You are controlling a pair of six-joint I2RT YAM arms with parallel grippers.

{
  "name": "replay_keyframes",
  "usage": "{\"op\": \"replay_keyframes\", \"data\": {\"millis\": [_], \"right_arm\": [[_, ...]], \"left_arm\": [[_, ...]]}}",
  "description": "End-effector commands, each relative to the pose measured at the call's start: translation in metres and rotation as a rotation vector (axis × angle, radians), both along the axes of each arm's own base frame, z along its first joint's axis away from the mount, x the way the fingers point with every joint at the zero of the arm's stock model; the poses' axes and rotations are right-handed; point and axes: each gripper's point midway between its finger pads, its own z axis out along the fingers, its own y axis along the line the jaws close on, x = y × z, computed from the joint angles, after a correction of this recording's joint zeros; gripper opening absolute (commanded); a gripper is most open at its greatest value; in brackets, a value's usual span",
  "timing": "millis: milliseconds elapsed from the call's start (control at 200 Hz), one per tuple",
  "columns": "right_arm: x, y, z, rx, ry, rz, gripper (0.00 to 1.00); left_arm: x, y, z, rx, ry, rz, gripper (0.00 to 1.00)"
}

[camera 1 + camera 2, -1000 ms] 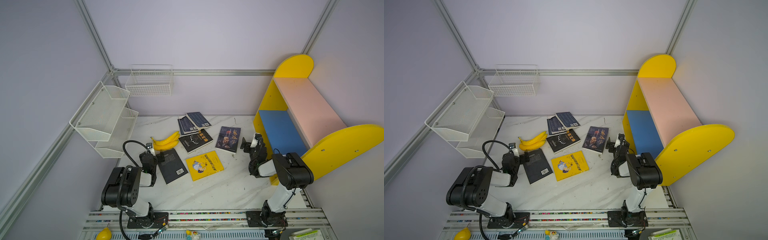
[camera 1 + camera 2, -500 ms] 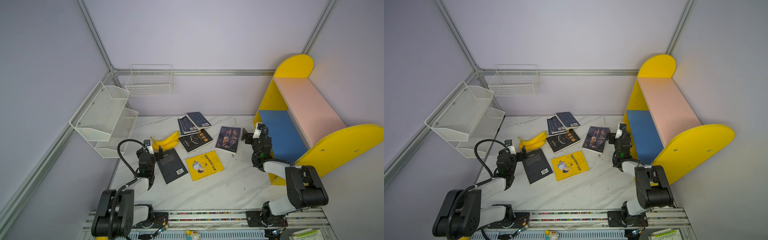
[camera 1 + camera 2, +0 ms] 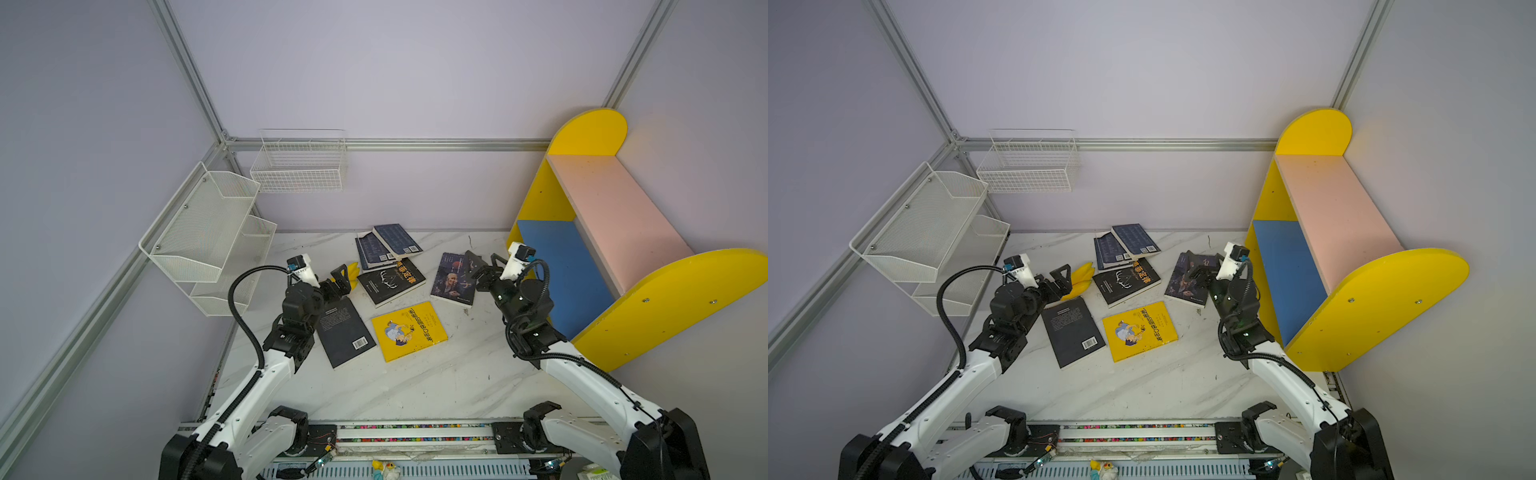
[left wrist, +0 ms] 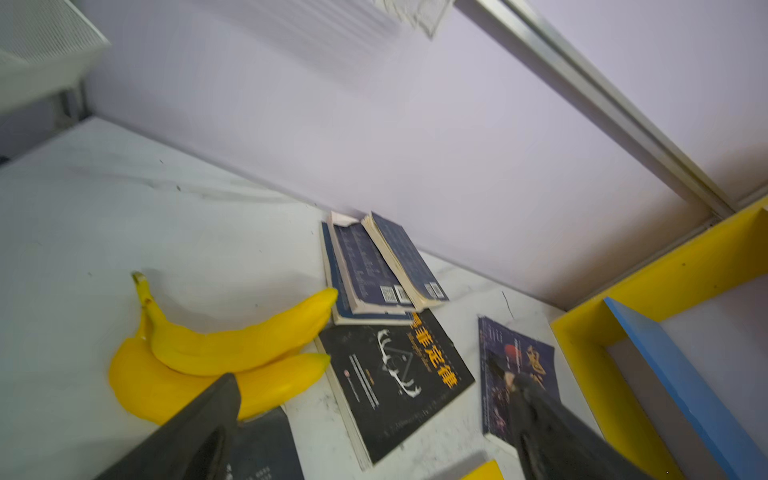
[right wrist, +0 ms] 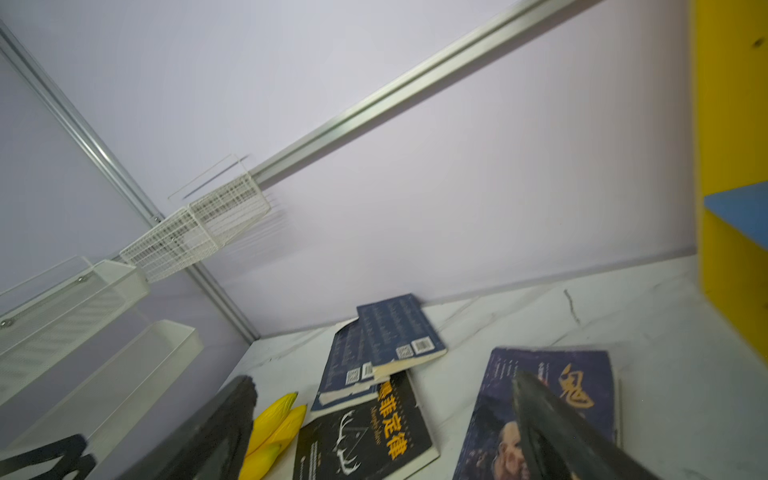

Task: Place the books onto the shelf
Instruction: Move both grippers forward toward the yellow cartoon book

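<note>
Right gripper (image 3: 484, 266), jaws wide and empty, hanging above the portrait book (image 3: 451, 278) toward its shelf side; height over the cover hard to judge. Book flat on the table (image 3: 415, 386), long axis running from the robot's side toward the back wall, with the shelf (image 3: 615, 208) just beside it on the right and its blue board (image 3: 557, 266) bare. Right arm clearly the nearer, stretched forward and raised, gripper aimed at the back wall and tipped down a little. Left gripper (image 3: 338, 282), equally wide and empty, over the far corner of the barcode book (image 3: 343, 332), bananas (image 3: 353, 270) just beyond. Yellow book (image 3: 409, 330), orange-titled book (image 3: 390, 282) and two navy books (image 3: 395, 239) flat between the arms, none shelved yet.
</note>
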Motion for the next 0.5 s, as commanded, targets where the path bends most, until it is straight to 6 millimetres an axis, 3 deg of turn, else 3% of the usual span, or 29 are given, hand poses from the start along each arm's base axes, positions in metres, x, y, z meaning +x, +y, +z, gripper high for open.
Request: {"op": "replay_keyframes", "data": {"millis": [0, 90, 165, 280, 395, 450, 490], "right_arm": [[-0.002, 0.030, -0.015, -0.038, 0.084, 0.032, 0.97], [-0.001, 0.047, -0.005, -0.055, 0.050, 0.097, 0.97], [0.000, 0.049, -0.001, -0.051, 0.039, 0.104, 0.97], [0.018, 0.020, -0.029, -0.049, 0.245, -0.112, 0.97], [0.028, 0.041, -0.035, -0.101, 0.265, -0.038, 0.97], [0.039, 0.036, -0.040, -0.127, 0.281, -0.098, 0.97], [0.050, 0.034, -0.055, -0.160, 0.309, -0.144, 0.97]], "left_arm": [[0.004, -0.025, 0.024, -0.084, -0.001, -0.044, 1.00], [0.002, -0.045, 0.037, -0.045, -0.052, -0.123, 1.00], [0.002, -0.053, 0.045, -0.072, -0.121, -0.165, 1.00], [0.007, -0.036, 0.028, -0.184, -0.115, -0.042, 1.00], [0.013, -0.033, 0.032, -0.155, -0.111, -0.031, 1.00], [0.022, -0.033, 0.030, -0.077, -0.042, -0.018, 1.00], [0.030, -0.033, 0.027, -0.003, 0.015, -0.015, 1.00]]}}
